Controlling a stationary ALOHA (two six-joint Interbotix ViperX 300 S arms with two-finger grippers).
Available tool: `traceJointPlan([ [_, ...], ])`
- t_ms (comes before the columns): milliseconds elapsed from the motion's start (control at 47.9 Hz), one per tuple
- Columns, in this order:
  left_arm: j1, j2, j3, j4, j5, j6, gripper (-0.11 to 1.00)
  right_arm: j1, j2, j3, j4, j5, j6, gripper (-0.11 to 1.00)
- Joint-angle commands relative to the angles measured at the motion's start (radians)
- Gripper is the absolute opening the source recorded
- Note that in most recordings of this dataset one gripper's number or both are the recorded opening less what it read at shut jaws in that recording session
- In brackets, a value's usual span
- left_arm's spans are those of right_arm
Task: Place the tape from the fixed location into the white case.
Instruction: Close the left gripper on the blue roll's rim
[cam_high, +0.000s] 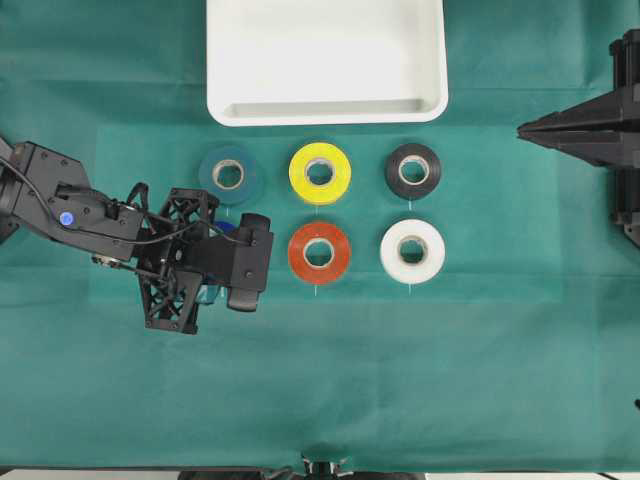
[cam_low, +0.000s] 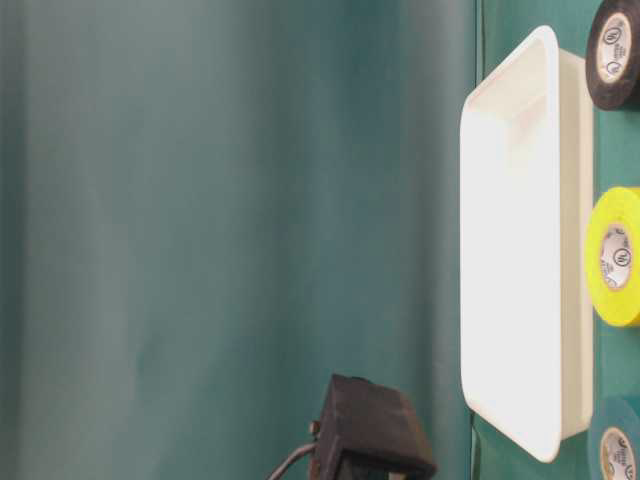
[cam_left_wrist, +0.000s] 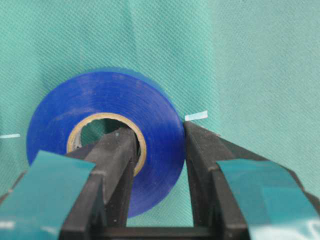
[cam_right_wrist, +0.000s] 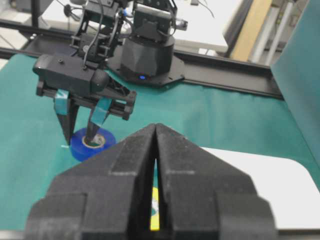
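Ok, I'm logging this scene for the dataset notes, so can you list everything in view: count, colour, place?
blue tape: one, royal blue, flat on the cloth at the near left of the grid, mostly hidden under the left gripper from overhead
teal roll: one, dull teal, far row, left
yellow roll: one, yellow, far row, middle
black roll: one, black, far row, right
red roll: one, red-orange, near row, middle
white roll: one, white, near row, right
white case: one, white, beyond the rolls, nothing in it
cloth: one, green, covering the table
left gripper: one, black, fingers closed across the blue tape's wall, one inside the core
right gripper: one, black, shut, at the right edge
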Motion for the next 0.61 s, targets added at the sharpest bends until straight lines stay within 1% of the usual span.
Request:
traceJointPlan([
  [0, -0.002, -0.014, -0.012, 0.002, -0.003, 0.0, 0.25, -0.002, 0.005, -0.031, -0.002, -0.005, -0.002, 0.0],
  [459, -0.002, -0.041, -0.031, 0.002, 0.002, 0.0, 0.25, -0.002, 0.006, -0.031, -0.002, -0.003, -0.002, 0.0],
  [585, -0.002, -0.058, -0.04, 0.002, 0.037, 0.0, 0.25, -0.002, 0.006, -0.032, -0.002, 0.003, -0.002, 0.0],
])
